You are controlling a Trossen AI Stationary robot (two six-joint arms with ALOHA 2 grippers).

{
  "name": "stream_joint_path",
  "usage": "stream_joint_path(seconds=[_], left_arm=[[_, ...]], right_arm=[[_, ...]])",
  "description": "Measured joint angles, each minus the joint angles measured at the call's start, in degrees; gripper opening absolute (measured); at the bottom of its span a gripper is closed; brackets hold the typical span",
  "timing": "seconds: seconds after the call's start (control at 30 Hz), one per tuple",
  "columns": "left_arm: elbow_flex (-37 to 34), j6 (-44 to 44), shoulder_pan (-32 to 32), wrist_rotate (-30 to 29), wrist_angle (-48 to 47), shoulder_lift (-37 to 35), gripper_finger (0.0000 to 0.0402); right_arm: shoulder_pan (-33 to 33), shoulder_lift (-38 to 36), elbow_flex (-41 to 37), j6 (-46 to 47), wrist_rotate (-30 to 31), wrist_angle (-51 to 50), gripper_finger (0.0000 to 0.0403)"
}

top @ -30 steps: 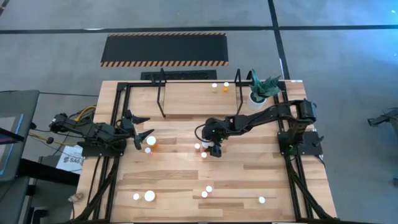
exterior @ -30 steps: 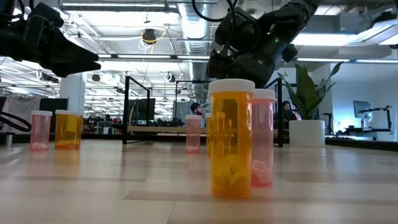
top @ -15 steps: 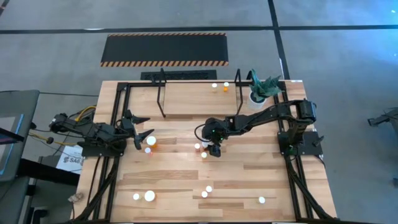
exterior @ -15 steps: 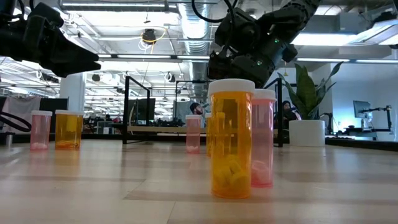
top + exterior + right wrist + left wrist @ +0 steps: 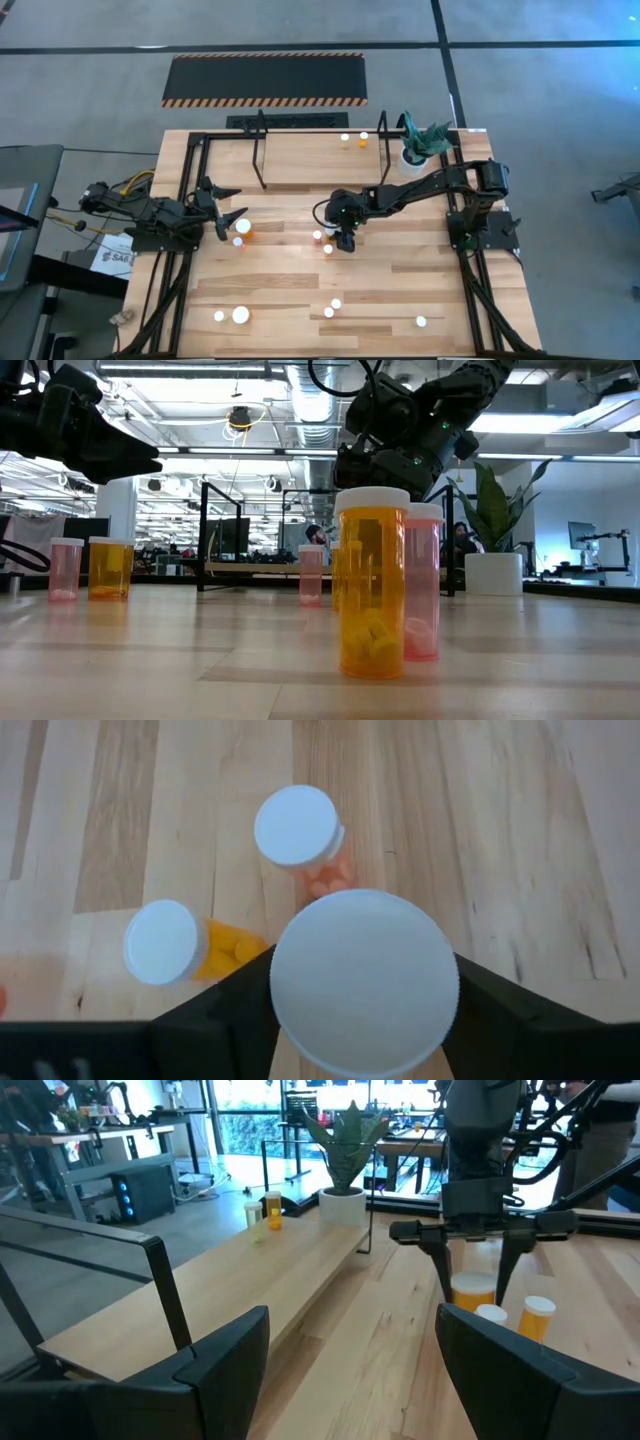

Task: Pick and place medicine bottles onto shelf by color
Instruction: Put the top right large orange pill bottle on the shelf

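Note:
My right gripper [image 5: 343, 241] hangs over mid-table, pointing steeply down, shut on an orange medicine bottle with a wide white cap [image 5: 365, 982]. Just beyond stand a pinkish bottle [image 5: 297, 830] and an orange one [image 5: 165, 942]. The shelf [image 5: 300, 160], a wooden board in a black rod frame, lies along the far side, with two bottles [image 5: 354, 138] standing on it. My left gripper [image 5: 228, 212] waits open at the table's left, beside two more bottles [image 5: 241, 232]. My right gripper has one finger [image 5: 447, 1270] on each side of the orange bottle's body [image 5: 472, 1292], just under the white cap. The fingers come from above, slanting down. In the right wrist view the cap hides the contact itself. The bottle stands upright on the table.
Several loose bottles stand near the front edge [image 5: 241, 315], [image 5: 332, 307], [image 5: 421, 321]. A white pot with a green plant [image 5: 413, 150] stands at the shelf's right end. Black rails [image 5: 470, 270] run along both table sides.

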Motion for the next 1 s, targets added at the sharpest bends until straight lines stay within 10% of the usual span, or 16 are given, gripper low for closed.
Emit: stream_joint_path(seconds=[1.0], left_arm=[[0.00,0.02,0.02,0.00,0.02,0.00,0.0273]], right_arm=[[-7.79,-12.63,0.44,-9.25,5.74,-8.24,0.0227]])
